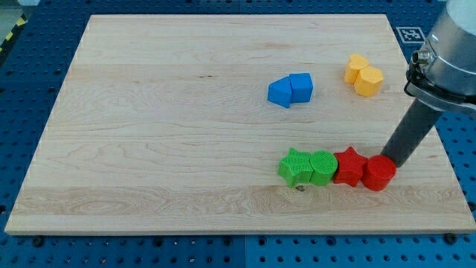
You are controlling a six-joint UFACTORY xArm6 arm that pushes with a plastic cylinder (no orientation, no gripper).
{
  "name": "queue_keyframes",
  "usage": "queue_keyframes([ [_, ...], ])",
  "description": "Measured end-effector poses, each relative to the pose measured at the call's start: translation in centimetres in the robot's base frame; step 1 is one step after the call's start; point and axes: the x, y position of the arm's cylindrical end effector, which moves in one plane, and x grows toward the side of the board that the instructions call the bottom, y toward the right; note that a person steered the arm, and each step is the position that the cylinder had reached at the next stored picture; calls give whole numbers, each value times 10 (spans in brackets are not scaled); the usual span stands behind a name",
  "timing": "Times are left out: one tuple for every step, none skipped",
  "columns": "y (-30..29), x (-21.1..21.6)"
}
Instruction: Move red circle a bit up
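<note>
My tip (390, 164) has no hand to open or close; it touches the round red plastic circle block (378, 173) at 2 o'clock. Pushing from here could slide it down or into the red plastic star block (348, 165) at 9 o'clock.

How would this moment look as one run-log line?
tip touching red circle, upper right | red star beside circle | circle not yet moved up

Red circle (378, 173): short red cylinder block, flat face up, resting upright on the wooden board. Sits low on the view's right side, near the board's bottom-right corner, at the right end of a row of four blocks. Its left side touches the red star (347, 166); dark rod meets its upper-right edge.
</note>
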Motion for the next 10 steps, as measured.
queue_keyframes([
  [28,-7],
  [58,33],
  [71,81],
  [52,83],
  [31,83],
  [18,71],
  [7,66],
  [0,66],
  [-14,66],
  [-22,66],
])
